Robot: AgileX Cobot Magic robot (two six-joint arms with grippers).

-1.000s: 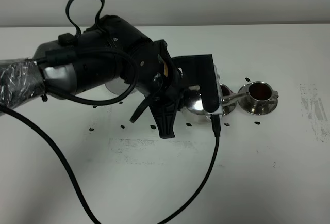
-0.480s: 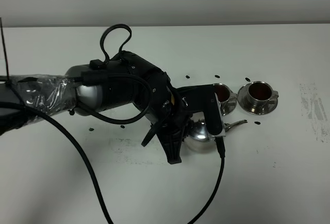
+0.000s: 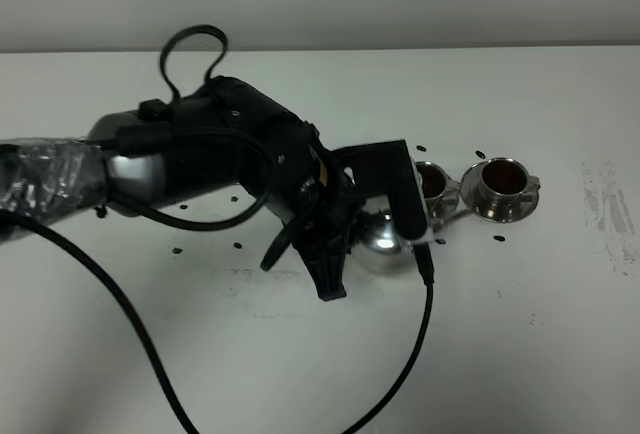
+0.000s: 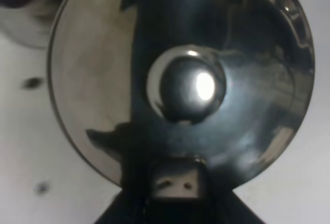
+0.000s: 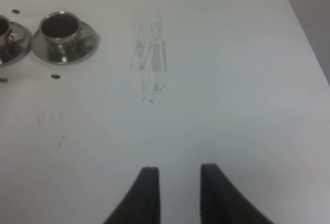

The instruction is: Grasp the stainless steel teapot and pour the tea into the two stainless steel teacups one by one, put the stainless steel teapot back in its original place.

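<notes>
The stainless steel teapot point(image 3: 378, 236) point(image 3: 392, 222) hangs in my left gripper, shut on its handle, just in front of and left of the cups. The left wrist view looks straight down on its domed lid and knob point(image 4: 188, 87). Two stainless steel teacups hold reddish-brown tea: the left one point(image 3: 432, 184) and the right one point(image 3: 503, 178) on its saucer point(image 3: 500, 209). The right cup also shows in the right wrist view point(image 5: 61, 27). My right gripper point(image 5: 178, 193) is open and empty above bare table. The teapot's base saucer is hidden behind the left arm.
Small black marks point(image 3: 238, 245) dot the white table point(image 3: 560, 334) around the cups and left of the teapot. A black cable point(image 3: 415, 354) hangs from the left wrist over the front of the table. A scuffed patch point(image 5: 152, 61) lies right of the cups.
The left arm lowered the teapot a little, keeping it near the left cup. The cups have not moved.
</notes>
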